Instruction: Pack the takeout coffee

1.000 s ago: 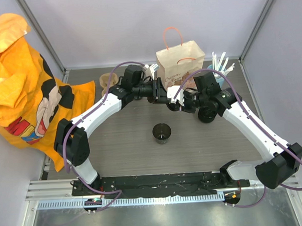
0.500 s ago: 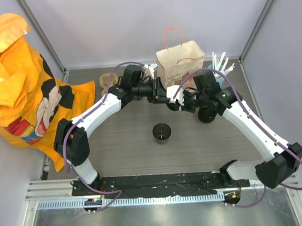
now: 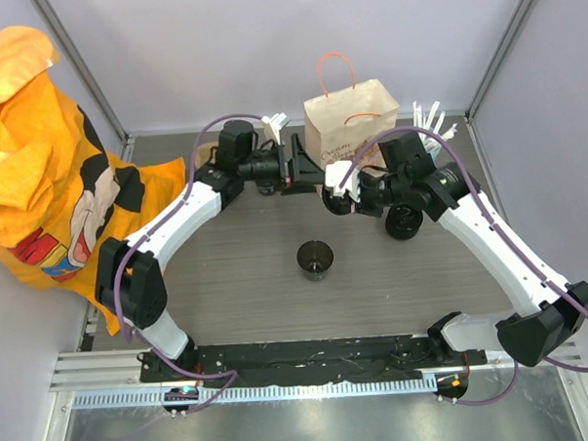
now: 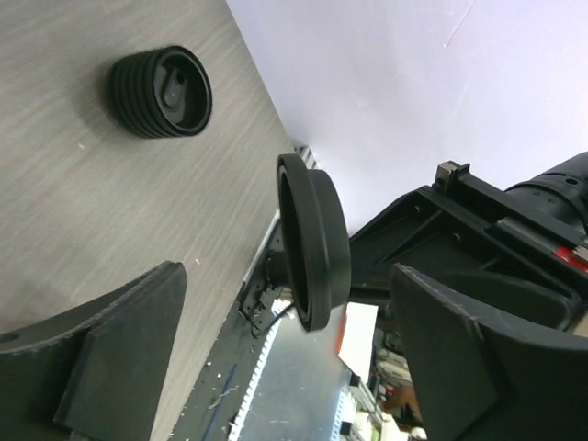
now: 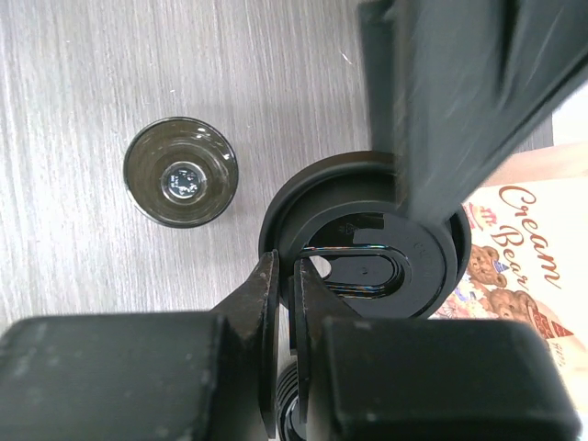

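The takeout coffee cup (image 3: 315,260) stands open and upright on the table, dark and lidless; the right wrist view looks down into the cup (image 5: 181,172). Its black round lid (image 3: 324,185) hangs in the air above the table. My right gripper (image 3: 336,197) is shut on the lid's rim, its fingers (image 5: 274,287) pinching the edge of the lid (image 5: 367,241). My left gripper (image 3: 294,169) is open, just left of the lid. In the left wrist view the lid (image 4: 314,241) stands edge-on between the spread fingers (image 4: 119,358), touching neither.
A paper bag (image 3: 349,123) with orange handles stands behind the grippers. A light-blue cup of white straws (image 3: 424,129) is to its right. A stack of black lids (image 3: 403,222) lies under the right arm. A brown carrier (image 3: 209,157) and an orange cloth (image 3: 47,163) sit at the left.
My left gripper has opened, let go of the lid and drawn back to the left. The right gripper has closed on the lid and keeps it.
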